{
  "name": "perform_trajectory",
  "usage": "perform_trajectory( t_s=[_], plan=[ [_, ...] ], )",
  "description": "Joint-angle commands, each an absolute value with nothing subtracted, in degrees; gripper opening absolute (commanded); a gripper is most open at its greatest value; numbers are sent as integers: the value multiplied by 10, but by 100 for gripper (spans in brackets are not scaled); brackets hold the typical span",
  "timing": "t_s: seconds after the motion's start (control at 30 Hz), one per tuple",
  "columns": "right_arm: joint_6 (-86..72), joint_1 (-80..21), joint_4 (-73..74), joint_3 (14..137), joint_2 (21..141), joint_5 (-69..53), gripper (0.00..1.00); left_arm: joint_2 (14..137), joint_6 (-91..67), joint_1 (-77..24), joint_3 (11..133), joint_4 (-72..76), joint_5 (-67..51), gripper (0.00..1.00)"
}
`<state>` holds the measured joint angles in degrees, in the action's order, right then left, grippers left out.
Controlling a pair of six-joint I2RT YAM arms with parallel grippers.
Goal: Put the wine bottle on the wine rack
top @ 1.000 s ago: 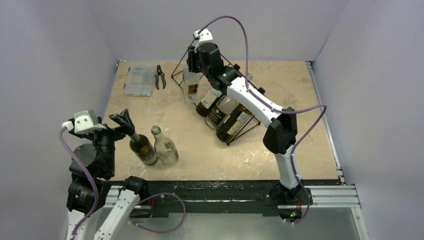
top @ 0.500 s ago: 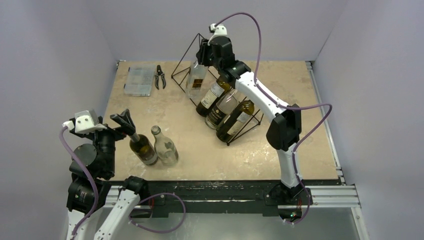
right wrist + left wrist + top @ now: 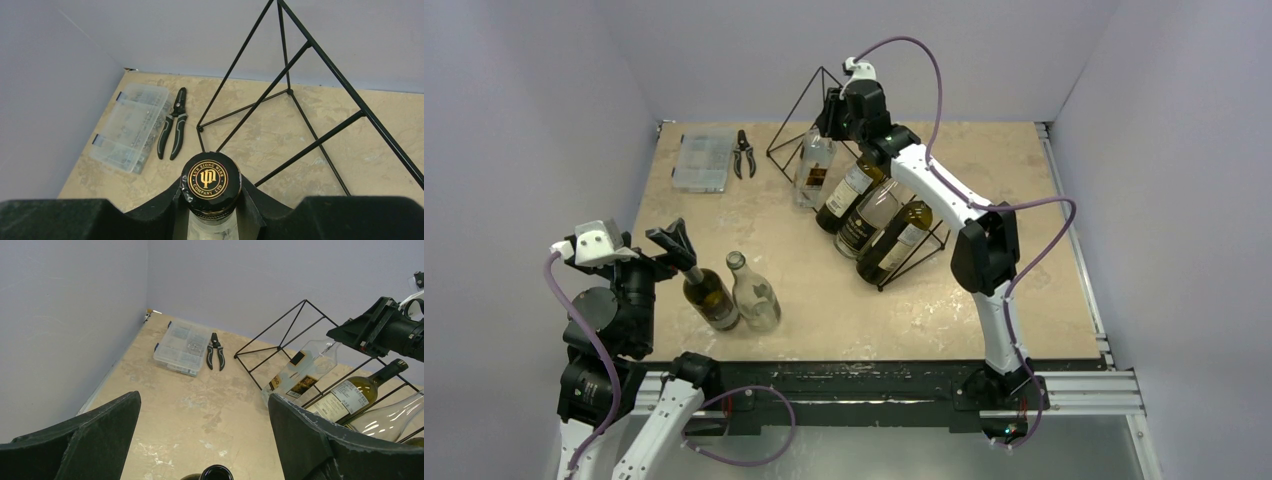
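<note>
The black wire wine rack stands at the back middle of the table, with three bottles lying in its right slots. My right gripper is shut on the neck of a clear wine bottle, which leans on the rack's leftmost slot; its black cap sits between the fingers in the right wrist view. The left wrist view shows the bottle and the rack. My left gripper is open and empty above a dark bottle, whose mouth lies below the fingers.
A clear bottle stands beside the dark bottle at the front left. A clear plastic parts box and black pliers lie at the back left. Walls close in on the back and both sides.
My right gripper has moved right and down with the clear bottle, tilting it further in the rack's left slot. The left arm has not moved.
</note>
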<state>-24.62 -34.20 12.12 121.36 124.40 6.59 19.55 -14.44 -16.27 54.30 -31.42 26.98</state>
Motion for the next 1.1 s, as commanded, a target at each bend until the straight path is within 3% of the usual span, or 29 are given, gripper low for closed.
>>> perform_trajectory(
  t_s=[0.0,0.5,1.07],
  plan=[
    [-275,-335,28,1233,1214,53,0,202,-156,-162,553,-309,259,100],
    [-279,-324,35,1204,1218,51,0,210,-157,-161,553,-310,258,100],
    [-217,-320,71,1222,1236,103,42,220,-157,-160,556,-311,252,100]
  ],
)
